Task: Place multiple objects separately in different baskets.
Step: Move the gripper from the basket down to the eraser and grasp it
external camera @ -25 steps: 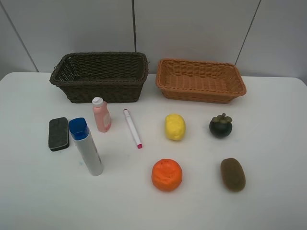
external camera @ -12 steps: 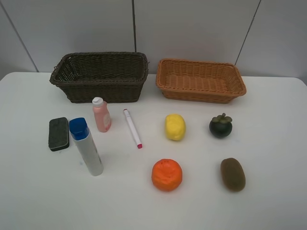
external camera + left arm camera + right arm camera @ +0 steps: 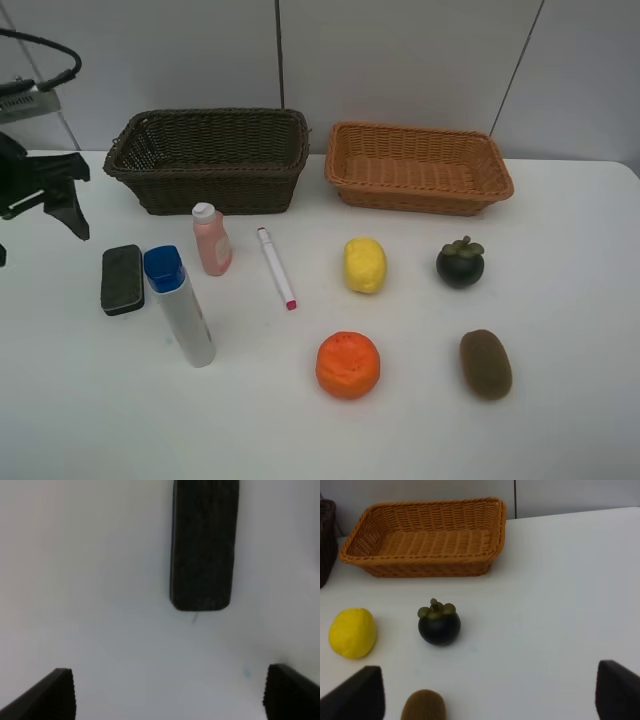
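Note:
The dark brown basket (image 3: 210, 190) and the orange-tan basket (image 3: 420, 197) stand empty at the back. In front lie the green eraser (image 3: 122, 279), blue-capped tube (image 3: 180, 308), pink bottle (image 3: 212, 240), white marker (image 3: 276, 267), lemon (image 3: 365, 265), orange (image 3: 348, 365), mangosteen (image 3: 460, 264) and kiwi (image 3: 485, 364). My left gripper (image 3: 42, 240) is open and empty, above the table just left of the eraser (image 3: 202, 545). My right gripper (image 3: 487, 700) is open and empty; it faces the mangosteen (image 3: 439, 624), lemon (image 3: 352, 632), kiwi (image 3: 423, 706) and tan basket (image 3: 420, 569).
The white table (image 3: 560, 440) runs to a grey panelled wall behind the baskets. A black cable (image 3: 50, 60) hangs over the left arm at the far left edge. The right arm is out of the exterior view.
My left arm has come into the exterior view at the far left, near the eraser. None of the objects or baskets has moved.

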Robot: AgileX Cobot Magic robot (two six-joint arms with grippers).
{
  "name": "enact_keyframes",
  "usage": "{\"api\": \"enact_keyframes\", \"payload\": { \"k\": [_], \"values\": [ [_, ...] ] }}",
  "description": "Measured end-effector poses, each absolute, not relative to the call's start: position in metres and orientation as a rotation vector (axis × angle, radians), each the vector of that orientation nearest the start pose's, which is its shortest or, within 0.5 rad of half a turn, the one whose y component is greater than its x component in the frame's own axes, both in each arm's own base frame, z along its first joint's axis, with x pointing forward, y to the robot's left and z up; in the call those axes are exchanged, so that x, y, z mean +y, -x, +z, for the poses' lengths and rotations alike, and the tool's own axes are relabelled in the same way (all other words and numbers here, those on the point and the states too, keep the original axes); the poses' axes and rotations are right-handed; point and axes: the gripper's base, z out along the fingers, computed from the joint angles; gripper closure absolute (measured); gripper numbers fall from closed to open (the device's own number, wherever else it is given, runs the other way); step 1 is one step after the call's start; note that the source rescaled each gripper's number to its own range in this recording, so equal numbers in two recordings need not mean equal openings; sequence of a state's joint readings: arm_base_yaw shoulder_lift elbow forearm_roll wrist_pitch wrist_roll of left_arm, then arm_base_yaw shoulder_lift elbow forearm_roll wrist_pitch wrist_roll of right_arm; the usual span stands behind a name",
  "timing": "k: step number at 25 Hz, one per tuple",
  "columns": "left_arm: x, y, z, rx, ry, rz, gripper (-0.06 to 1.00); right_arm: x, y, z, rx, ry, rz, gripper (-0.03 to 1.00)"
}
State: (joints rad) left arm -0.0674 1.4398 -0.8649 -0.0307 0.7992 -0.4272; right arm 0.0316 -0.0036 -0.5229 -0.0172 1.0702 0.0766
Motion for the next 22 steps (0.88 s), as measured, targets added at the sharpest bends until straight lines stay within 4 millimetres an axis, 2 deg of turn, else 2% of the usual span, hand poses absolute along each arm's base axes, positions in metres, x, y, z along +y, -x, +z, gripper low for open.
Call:
{"api": "enact_keyframes", "payload": {
  "k": [4,12,16,22],
  "values": [
    [-0.023,-0.297,0.178,2.871,0.579,-0.135,-0.04,-0.002,0.009,0.283,2.027,-0.047,0.048,-0.03],
    [-0.028,-0.329,0.122,2.871,0.654,-0.17,-0.04,-0.002,0.009,0.283,2.027,-0.047,0.048,-0.03],
    [-0.028,-0.336,0.106,2.883,0.665,-0.164,-0.04,-0.002,0.009,0.283,2.027,-0.047,0.048,-0.03],
    [-0.029,-0.346,0.096,2.878,0.669,-0.166,-0.04,-0.002,0.009,0.283,2.027,-0.047,0.048,-0.03]
  ]
}}
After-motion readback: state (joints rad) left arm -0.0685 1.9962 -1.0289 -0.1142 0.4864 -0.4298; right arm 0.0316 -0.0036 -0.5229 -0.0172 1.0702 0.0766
